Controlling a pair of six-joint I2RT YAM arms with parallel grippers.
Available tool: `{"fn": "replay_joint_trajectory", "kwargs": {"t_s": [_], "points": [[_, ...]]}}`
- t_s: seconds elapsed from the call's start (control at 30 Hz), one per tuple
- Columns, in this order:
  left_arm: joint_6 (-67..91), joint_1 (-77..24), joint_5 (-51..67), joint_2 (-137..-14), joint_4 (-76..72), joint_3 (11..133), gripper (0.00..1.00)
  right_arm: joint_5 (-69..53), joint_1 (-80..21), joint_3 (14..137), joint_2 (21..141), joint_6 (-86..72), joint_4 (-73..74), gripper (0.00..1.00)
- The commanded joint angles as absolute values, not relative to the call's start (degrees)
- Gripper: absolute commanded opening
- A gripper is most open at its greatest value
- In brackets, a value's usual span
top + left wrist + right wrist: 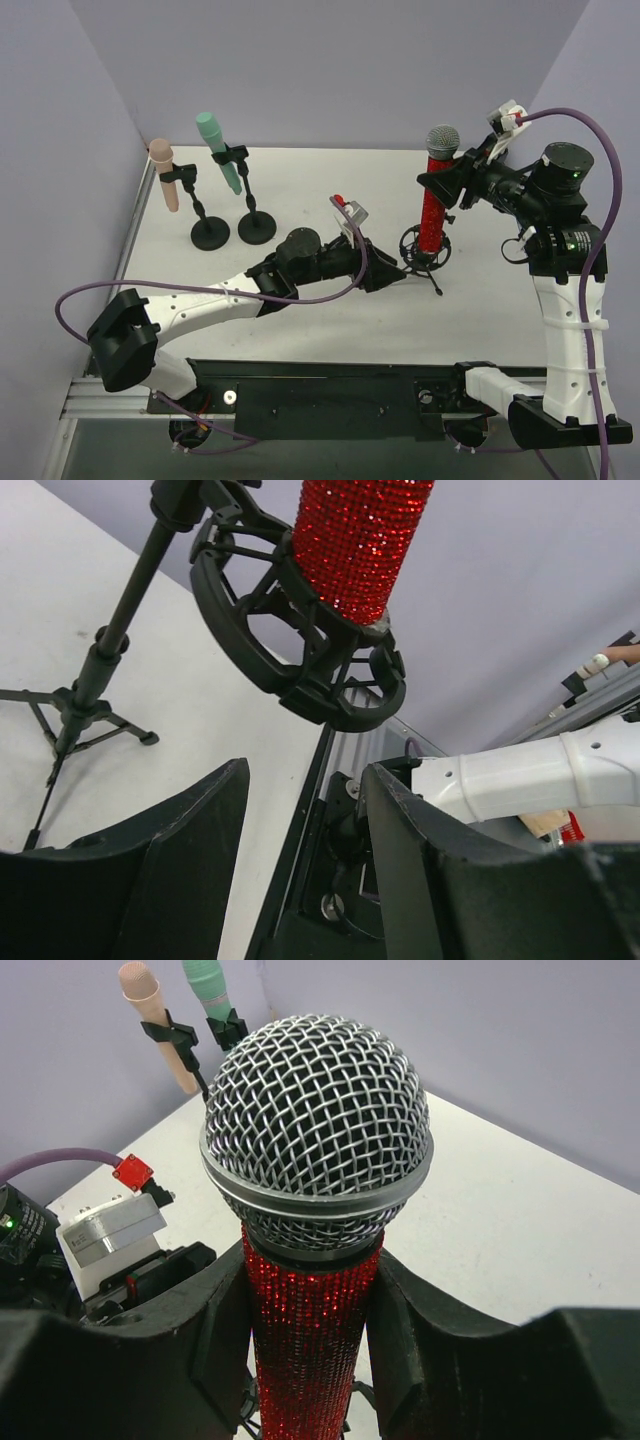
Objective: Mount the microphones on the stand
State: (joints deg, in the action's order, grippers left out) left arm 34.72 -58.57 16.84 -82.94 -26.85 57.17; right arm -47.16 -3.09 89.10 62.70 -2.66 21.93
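Observation:
The glittery red microphone [443, 140] with its silver mesh head [318, 1130] stands upright, and my right gripper [438, 186] [310, 1310] is shut on its red body just below the head. Its lower end sits inside the black ring mount [300, 650] of a small tripod stand [425, 250] [75, 705]. My left gripper [393, 273] [305, 820] is beside that stand, left of it, open with nothing between its fingers. The pink microphone [163, 172] [150, 1010] and the mint green microphone [220, 150] [208, 985] are each held in a clip on a stand at the back left.
Two black round-based stands [210, 233] [257, 227] carry the pink and green microphones near the left wall. Purple cables loop from both arms. A black rail [330, 385] runs along the table's near edge.

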Motion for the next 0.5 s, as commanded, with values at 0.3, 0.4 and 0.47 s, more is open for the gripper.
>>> {"fn": "replay_joint_trajectory", "kwargs": {"t_s": [0.3, 0.4, 0.47], "points": [[52.2, -59.2, 18.5, -85.9, -36.2, 64.0, 0.61, -43.9, -2.6, 89.8, 64.5, -4.9, 15.8, 0.0], [56.8, -59.8, 12.8, -85.8, -33.0, 64.9, 0.61, -43.9, -2.7, 88.8, 64.5, -5.5, 14.6, 0.0], [59.1, -60.0, 10.1, -85.9, -30.6, 65.7, 0.6, -43.8, -2.8, 88.1, 64.2, -5.7, 13.8, 0.0]]}}
